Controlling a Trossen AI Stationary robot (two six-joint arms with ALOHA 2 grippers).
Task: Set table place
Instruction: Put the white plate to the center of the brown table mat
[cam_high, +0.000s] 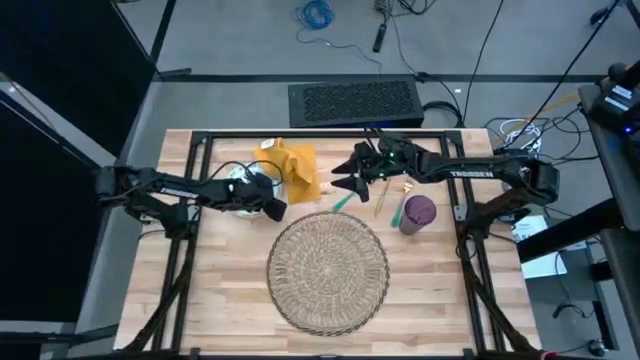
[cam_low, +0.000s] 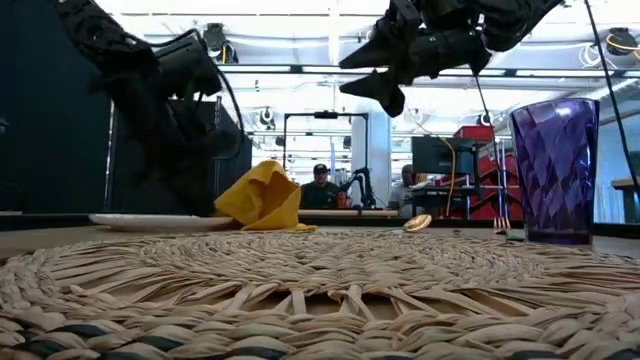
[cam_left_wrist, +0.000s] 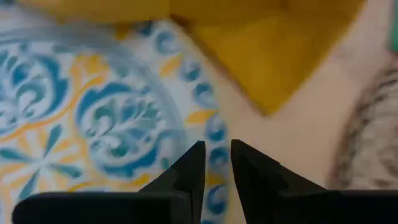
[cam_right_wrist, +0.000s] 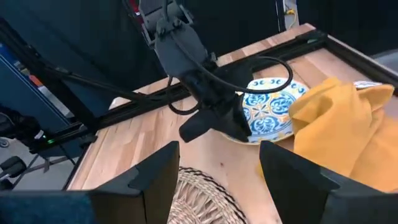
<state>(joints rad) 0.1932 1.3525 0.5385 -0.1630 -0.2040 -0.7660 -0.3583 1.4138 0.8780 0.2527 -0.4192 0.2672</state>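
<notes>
High view: round woven straw mat (cam_high: 328, 271) on plank table (cam_high: 230, 290).

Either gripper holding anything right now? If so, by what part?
Nothing held. The left gripper sits over the plate rim, fingers narrowly apart, not on it. The right gripper is open in the air.

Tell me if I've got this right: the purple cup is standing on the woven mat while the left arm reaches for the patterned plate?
Not quite. The purple cup stands on the bare table, beside the woven mat, as the high view shows. The left gripper is indeed at the patterned plate.
</notes>
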